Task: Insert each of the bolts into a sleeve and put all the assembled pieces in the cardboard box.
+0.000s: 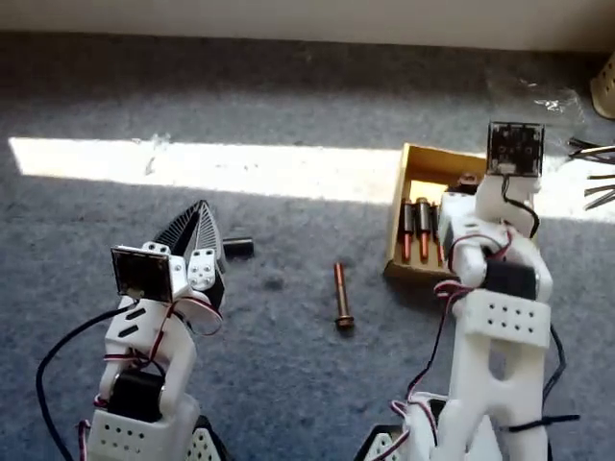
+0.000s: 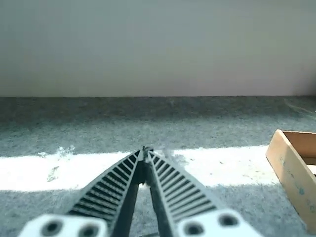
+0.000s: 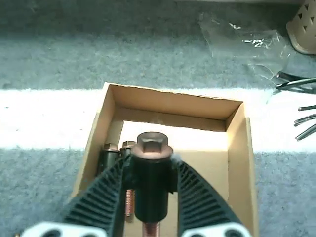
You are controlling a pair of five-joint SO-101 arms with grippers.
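My right gripper (image 3: 150, 165) is shut on a black sleeve with a copper bolt through it (image 3: 152, 185), held above the open cardboard box (image 3: 170, 101). Three assembled pieces (image 3: 116, 150) lie along one wall inside the box (image 1: 415, 158). On the carpet a loose copper bolt (image 1: 342, 296) lies between the arms, and a loose black sleeve (image 1: 238, 248) rests just beside my left gripper (image 1: 199, 223). The left gripper (image 2: 145, 154) is shut with nothing in it, pointing toward the far wall, with the box corner (image 2: 291, 170) off to its side.
A crumpled clear plastic bag (image 3: 247, 37), dark cables (image 3: 296, 96) and a beige perforated object (image 3: 303, 29) lie beyond the box. A bright sunlit strip (image 1: 192, 163) crosses the grey carpet. A wall runs along the far edge.
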